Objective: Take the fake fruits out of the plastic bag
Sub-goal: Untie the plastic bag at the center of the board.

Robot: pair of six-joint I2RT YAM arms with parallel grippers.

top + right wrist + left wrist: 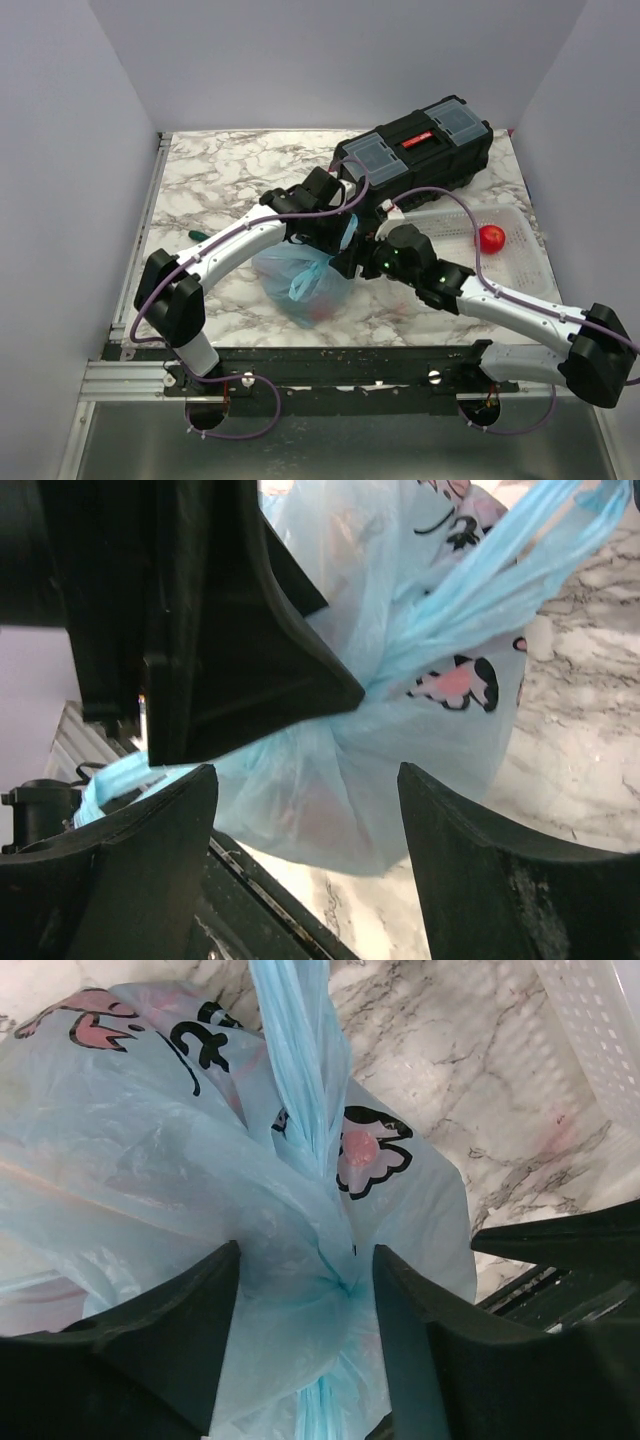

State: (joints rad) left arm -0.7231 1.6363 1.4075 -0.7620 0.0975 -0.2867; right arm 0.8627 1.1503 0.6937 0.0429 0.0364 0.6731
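Observation:
The light-blue plastic bag (300, 280) with pink-and-dark figures sits near the table's front middle. My left gripper (338, 240) is above it, closing on the gathered neck by the handles (300, 1080); bag film bulges between its jaws (307, 1260). My right gripper (355, 262) is open beside the bag's right side, and its wrist view shows the bag (400, 750) ahead of its spread jaws (308, 775). A reddish fruit (340, 810) shows faintly through the film. One red round fruit (491, 238) lies in the white basket. The other fruits are hidden.
The white mesh basket (530, 270) stands at the right, with its corner in the left wrist view (600, 1040). A black toolbox (420, 150) lies at the back right. A green pen (195, 234) lies at the left edge. A metal rail (300, 365) runs along the front.

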